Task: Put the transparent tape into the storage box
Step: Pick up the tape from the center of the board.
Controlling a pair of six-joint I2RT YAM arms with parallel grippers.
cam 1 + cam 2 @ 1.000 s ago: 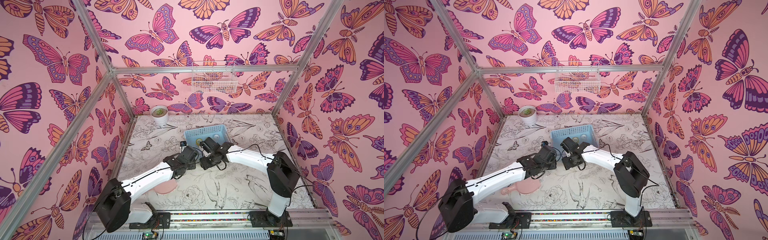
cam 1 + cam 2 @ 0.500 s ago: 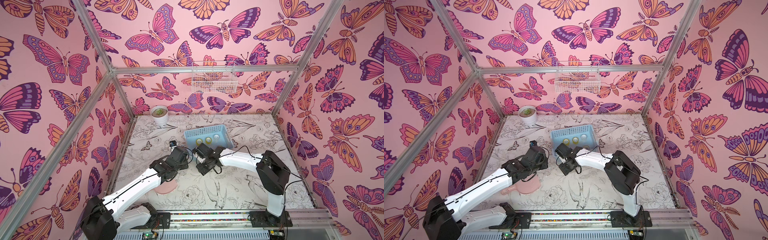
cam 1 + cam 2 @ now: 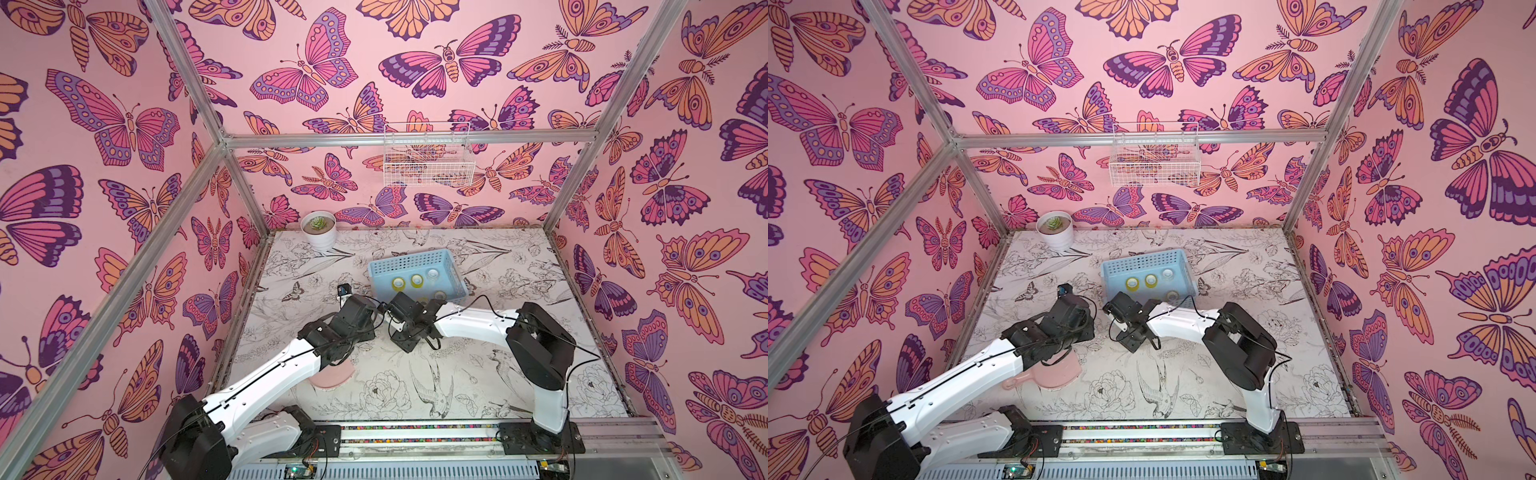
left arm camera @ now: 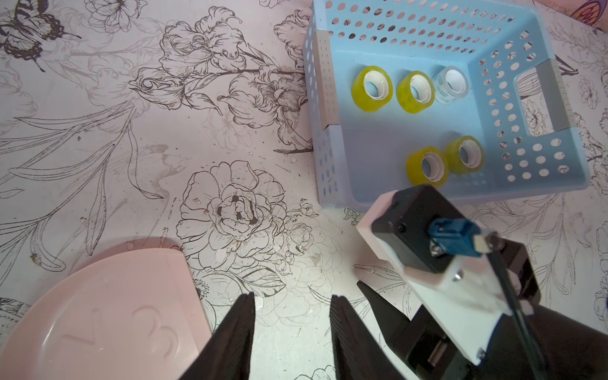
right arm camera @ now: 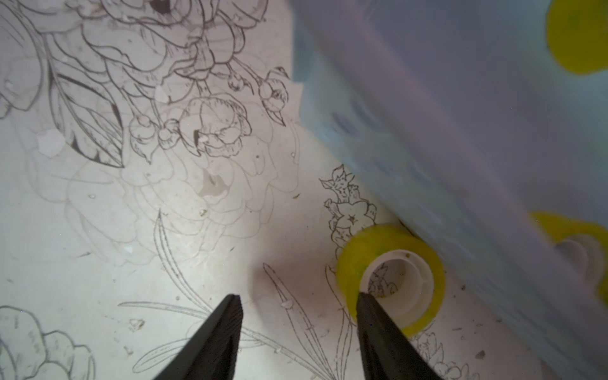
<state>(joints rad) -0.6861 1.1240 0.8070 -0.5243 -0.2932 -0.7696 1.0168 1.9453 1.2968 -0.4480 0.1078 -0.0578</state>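
Five rolls of the transparent tape [image 4: 371,87], four yellow and one colourless, lie on the floor of the storage box [image 3: 411,259], which sits just below the middle of the frame in both top views, so most of the job looks done. The sixth roll [image 5: 371,240], yellow, is outside on the surface [image 5: 131,197], apparently touching the box's outer wall. The right tool [image 5: 297,316] is spread with one tip over that roll's core, gripping nothing yet, and the left tool [image 4: 291,316] hangs part-spread and empty beside the pink mirror [image 4: 98,329].
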